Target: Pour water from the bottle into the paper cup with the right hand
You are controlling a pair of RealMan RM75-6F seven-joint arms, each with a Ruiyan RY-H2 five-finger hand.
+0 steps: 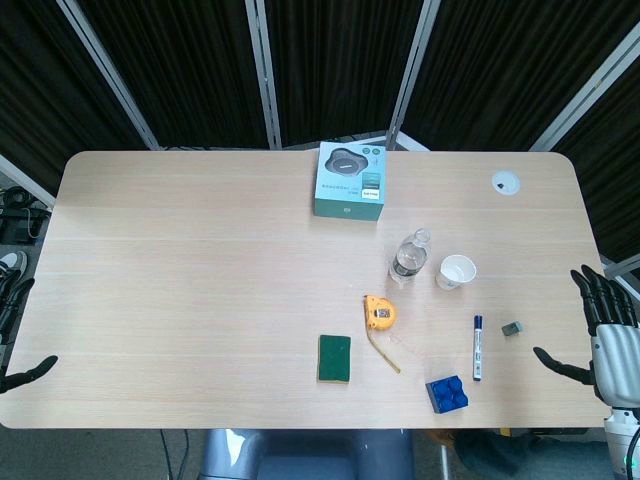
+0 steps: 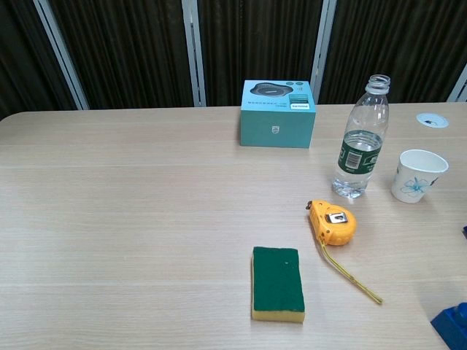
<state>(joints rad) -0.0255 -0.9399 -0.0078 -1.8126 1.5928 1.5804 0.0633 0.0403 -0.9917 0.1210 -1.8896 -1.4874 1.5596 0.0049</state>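
Nearest us, at the front edge of the bench, we see our right robot hand off the right end with its fingers spread and holding nothing; our left robot hand shows only dark fingertips at the left end, spread apart and empty as well. Taking the bottle as our landmark, a blue block lies nearest us, in front of it and slightly right, with a marker pen just beyond it. A green sponge lies in front and to the left of the bottle, and an orange tape measure sits just in front of it, its tape trailing toward us. The bottle stands upright, uncapped, partly filled with water. The paper cup stands upright just to its right, not touching. Behind the bottle and slightly left sits a teal box.
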